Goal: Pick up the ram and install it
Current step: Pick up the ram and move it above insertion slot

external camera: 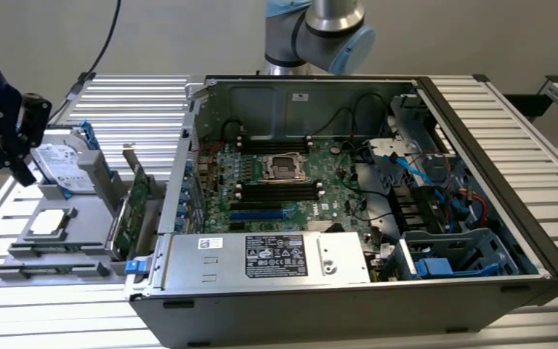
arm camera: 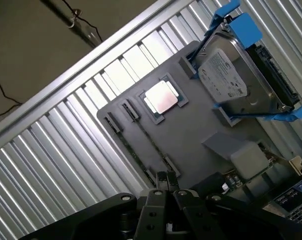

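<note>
The ram is a thin dark-green strip seen edge-on, standing in a slot of the grey holder tray next to a silver CPU. My gripper hangs above the tray near the end of the ram slots. Its black fingers meet at the tips with nothing between them. In the exterior view the gripper is at the far left, above the tray and beside the hard drive. The open computer case shows its motherboard with dark memory slots.
A silver hard drive with blue rails stands at the tray's far end. A tall green expansion card stands on the tray beside the case wall. Inside the case are the power supply, cables and a blue drive cage.
</note>
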`<state>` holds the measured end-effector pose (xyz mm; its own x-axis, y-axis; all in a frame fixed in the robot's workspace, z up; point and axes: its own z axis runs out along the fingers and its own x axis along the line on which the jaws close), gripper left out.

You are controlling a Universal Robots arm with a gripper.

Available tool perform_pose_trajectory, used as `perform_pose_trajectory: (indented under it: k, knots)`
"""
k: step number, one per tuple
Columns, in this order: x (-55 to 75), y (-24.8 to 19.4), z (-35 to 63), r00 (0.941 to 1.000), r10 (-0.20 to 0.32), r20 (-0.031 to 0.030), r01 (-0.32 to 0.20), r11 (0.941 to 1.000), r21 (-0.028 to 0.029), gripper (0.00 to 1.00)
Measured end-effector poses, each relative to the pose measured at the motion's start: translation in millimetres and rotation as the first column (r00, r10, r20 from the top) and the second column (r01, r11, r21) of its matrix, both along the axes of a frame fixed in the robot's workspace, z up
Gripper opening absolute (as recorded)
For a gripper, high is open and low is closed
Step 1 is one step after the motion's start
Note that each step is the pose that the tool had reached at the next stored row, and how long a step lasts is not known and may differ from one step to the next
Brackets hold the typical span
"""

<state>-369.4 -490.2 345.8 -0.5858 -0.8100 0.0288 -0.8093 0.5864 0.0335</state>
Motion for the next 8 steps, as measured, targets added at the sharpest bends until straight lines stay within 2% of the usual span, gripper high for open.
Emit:
perform_pose_trajectory:
  k: [4, 8]
  knots:
    - [0.0, 0.0, -2.0, 0.9973, 0.073, -0.0001, -0.073, 0.9973, -0.0001, 0.11]
    - [0.0, 0.0, -4.1, 0.9893, 0.146, 0.0, -0.146, 0.9893, 0.0, 0.11]
